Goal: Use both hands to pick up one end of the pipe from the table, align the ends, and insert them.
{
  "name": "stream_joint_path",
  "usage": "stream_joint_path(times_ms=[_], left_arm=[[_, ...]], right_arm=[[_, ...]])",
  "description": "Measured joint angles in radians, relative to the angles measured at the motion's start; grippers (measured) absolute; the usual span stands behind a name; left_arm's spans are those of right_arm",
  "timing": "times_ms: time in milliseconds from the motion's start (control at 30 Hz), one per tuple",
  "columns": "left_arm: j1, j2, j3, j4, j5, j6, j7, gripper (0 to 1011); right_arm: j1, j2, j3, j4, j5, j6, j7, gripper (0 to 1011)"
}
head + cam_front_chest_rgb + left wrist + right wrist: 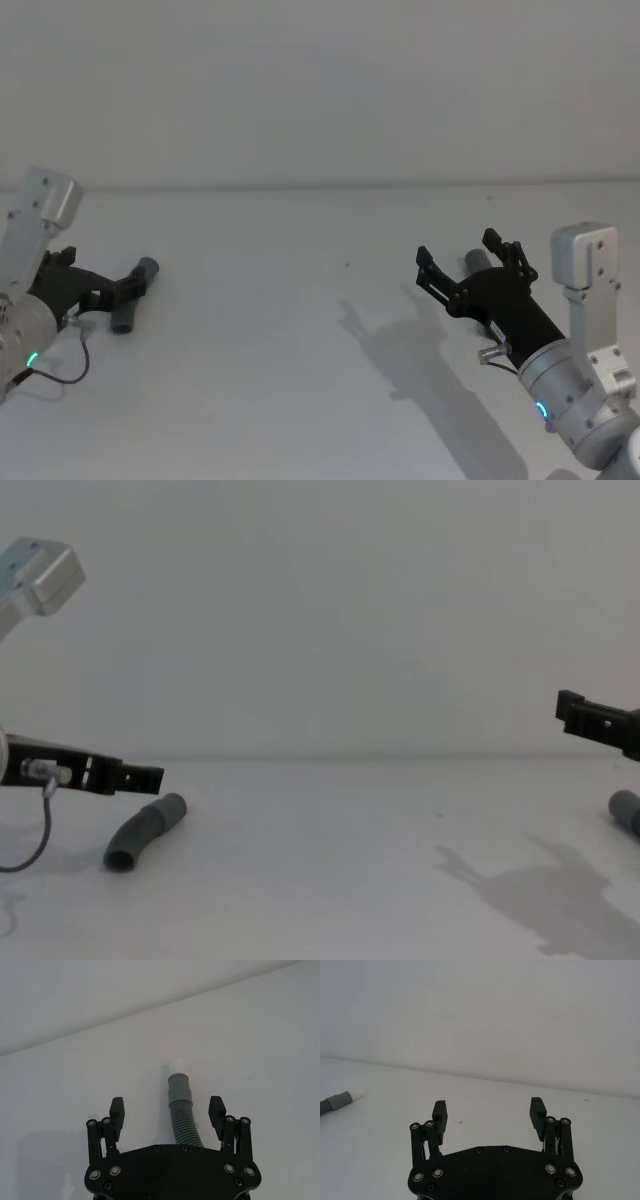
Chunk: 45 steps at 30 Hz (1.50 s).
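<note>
Over the desk: two wide-spread tools, nothing gripped

At the left edge of the head view, my left tool (167,1107) reaches in low over the white desk (300,330) with its two black fingers (117,1110) spread wide. From the left wrist I see the left pipe piece (181,1110) running between them. Its ribbed stretch passes under my palm, and its smooth grey cuff (178,1086) pokes out beyond the fingertips. A whitish glow lies on the desk just past that end. Neither finger touches the piece, and bare desk shows on both sides of it. In the chest view the same piece lies flat on the desk at lower left, gently bent. My tool hovers just above it, not down around it.

At the lower right of the head view, my right tool (466,256) points up and to the left. It is raised off the desk and throws a shadow (400,345) across the surface toward the centre. Its fingers stand fully apart and hold nothing. In the head view the dark grey right pipe piece (477,260) shows in the gap between those fingers. The chest view, though, puts it down on the desk at the right edge of the frame, well below the tool. I cannot tell whether it lies straight under the tool or a little beyond it.

Both pieces rest on the desk well apart, one at each side.
</note>
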Motion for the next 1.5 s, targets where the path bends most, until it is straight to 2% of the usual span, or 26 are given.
stream_joint_path(times_ms=[500,1100,1500], left_arm=[[-0.004,-0.001,0.003,0.045,0.013,-0.024,-0.014,1001],[-0.006,-0.002,0.004,0.06,0.018,-0.032,-0.019,1001],[-0.006,-0.002,0.004,0.063,0.019,-0.033,-0.02,1001]], right_arm=[[0.0,0.0,0.0,0.0,0.0,0.0,0.0,1004],[0.0,-0.001,0.002,0.003,0.0,0.001,0.0,1004],[0.015,-0.009,0.039,0.035,0.027,0.043,-0.002,1004]])
